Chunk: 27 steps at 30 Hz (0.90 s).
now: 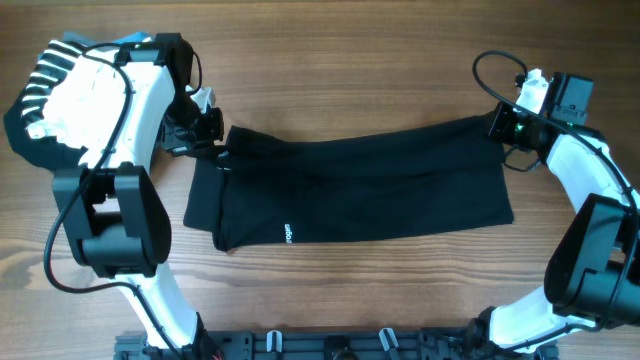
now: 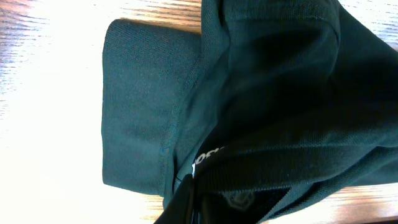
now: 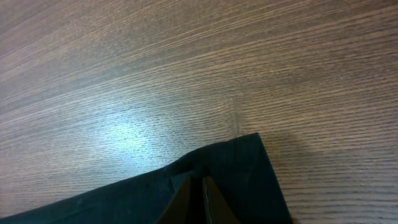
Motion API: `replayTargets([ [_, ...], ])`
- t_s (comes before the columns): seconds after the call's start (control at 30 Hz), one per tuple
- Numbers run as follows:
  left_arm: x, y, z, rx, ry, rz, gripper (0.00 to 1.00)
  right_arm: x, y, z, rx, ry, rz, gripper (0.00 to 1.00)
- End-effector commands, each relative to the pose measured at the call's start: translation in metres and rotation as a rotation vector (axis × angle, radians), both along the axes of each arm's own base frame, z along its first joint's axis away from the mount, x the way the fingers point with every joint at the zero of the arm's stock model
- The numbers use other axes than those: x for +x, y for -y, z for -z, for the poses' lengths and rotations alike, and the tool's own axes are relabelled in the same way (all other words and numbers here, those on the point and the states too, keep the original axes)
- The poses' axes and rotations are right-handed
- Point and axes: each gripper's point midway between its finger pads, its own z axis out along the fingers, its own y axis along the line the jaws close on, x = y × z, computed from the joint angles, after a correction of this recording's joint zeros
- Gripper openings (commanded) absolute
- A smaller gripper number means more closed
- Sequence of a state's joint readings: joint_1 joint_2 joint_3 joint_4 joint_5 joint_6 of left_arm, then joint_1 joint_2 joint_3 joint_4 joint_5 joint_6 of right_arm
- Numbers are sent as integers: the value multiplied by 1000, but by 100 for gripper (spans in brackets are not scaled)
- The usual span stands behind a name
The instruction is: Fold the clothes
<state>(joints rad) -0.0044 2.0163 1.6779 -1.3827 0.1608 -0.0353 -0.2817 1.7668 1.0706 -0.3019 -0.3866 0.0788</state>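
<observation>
The black T-shirt [image 1: 360, 190] lies across the middle of the wooden table, folded into a long band with a small white label [image 1: 286, 236] near its front edge. My left gripper [image 1: 213, 146] is shut on the shirt's far left corner. In the left wrist view the black fabric [image 2: 261, 93] fills most of the frame, with a sleeve [image 2: 143, 106] flat on the wood and my fingers [image 2: 196, 199] pinching a hem. My right gripper [image 1: 503, 127] is shut on the far right corner. In the right wrist view its fingers [image 3: 200, 198] clamp the shirt's corner [image 3: 249, 168].
A white and striped garment [image 1: 50, 95] sits at the far left behind the left arm. Bare wooden table [image 1: 380, 290] lies in front of the shirt and beyond it [image 3: 186, 62]. A rail with clips [image 1: 330, 345] runs along the front edge.
</observation>
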Motion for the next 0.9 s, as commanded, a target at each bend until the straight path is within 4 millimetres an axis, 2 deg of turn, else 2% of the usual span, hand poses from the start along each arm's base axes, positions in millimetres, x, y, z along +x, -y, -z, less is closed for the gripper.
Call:
replayTargets([
  [0.0, 5, -5, -10, 12, 40, -2, 4, 7, -7, -16, 23, 45, -29, 4],
  [0.13, 10, -5, -15, 10, 61, 18, 4, 17, 2, -26, 1, 101, -15, 4],
  [0.2, 19, -5, -28, 9, 99, 23, 4, 33, 12, -43, -20, 188, -4, 4],
  [0.27, 28, -5, -40, 10, 138, 23, 4, 38, 13, -49, -30, 221, -5, 5],
  [0.37, 31, -5, -45, 9, 156, 23, 4, 36, 13, -46, -24, 203, -3, 6],
  [0.57, 21, -4, -45, 3, 116, 24, 4, 28, 14, -39, -57, 169, -33, 8],
  [0.6, 21, -4, -45, 3, 112, 25, 4, 30, 15, -42, -55, 182, -32, 7],
  [0.67, 24, -4, -45, -1, 131, 63, 4, 42, 12, -64, -33, 274, -57, 7],
  [0.77, 36, -4, -45, -1, 183, 63, 4, 59, 13, -87, 18, 370, -12, 8],
  [0.87, 66, 1, -49, -27, 306, 63, 4, 64, 19, -93, 0, 401, 19, 8],
])
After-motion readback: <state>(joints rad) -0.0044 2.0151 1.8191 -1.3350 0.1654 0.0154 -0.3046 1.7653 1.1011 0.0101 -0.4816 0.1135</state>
